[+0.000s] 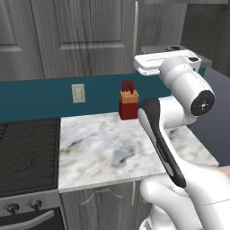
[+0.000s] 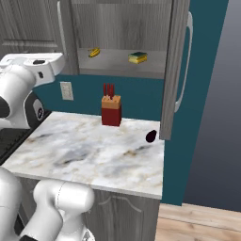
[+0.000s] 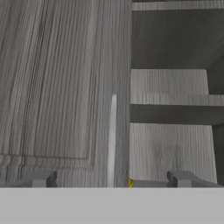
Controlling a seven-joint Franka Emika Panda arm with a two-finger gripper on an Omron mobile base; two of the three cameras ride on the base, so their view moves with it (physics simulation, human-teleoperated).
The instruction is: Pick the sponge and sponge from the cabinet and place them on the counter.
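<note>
The dark grey cabinet [image 2: 117,23] stands with its right door [image 2: 175,70] swung open. On its grey shelf [image 2: 117,65] lies a yellow sponge [image 2: 138,57] with a dark green top. My gripper [image 3: 111,179] is open and empty, its fingertips [image 3: 41,178] spread wide. It faces the closed left door [image 3: 65,87] and its silver bar handle [image 3: 112,140], with the open shelves to the right. My white hand [image 1: 166,63] hovers high over the marble counter [image 1: 112,148], just in front of the cabinet and left of the sponge.
A yellow banana [image 2: 94,52] lies on the same shelf, left of the sponge. A red knife block [image 1: 128,105] stands at the back of the counter and a small dark object [image 2: 150,136] lies near the open door. The black stovetop [image 1: 27,152] adjoins on the left.
</note>
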